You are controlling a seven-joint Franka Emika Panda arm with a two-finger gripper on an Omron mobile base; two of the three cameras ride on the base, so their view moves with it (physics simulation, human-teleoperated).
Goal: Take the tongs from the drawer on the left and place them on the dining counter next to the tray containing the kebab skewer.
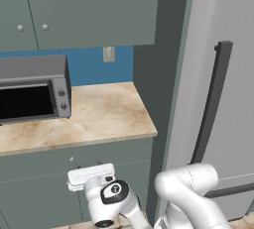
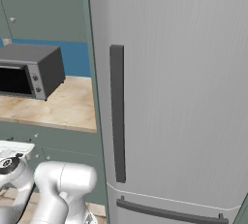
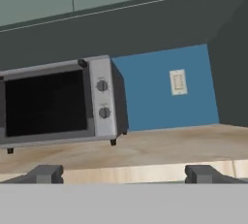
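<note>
My gripper [image 3: 125,174] is open, its two dark fingertips [image 3: 46,173] set wide apart with nothing between them. In the hand view it faces the toaster oven across the edge of the short beige counter. The white hand [image 1: 92,175] hangs low, just in front of the grey-green drawer [image 1: 44,161] under that counter. The drawer front is flush and shut, with a small silver knob [image 1: 71,158]. The tongs are hidden. The dining counter, the tray and the kebab skewer are out of view.
A grey toaster oven [image 1: 32,89] stands at the left on the short beige counter [image 1: 104,116]. Grey-green wall cabinets [image 1: 84,10] hang above. A tall grey fridge [image 2: 184,97] with a dark vertical handle [image 2: 116,111] walls off the right side.
</note>
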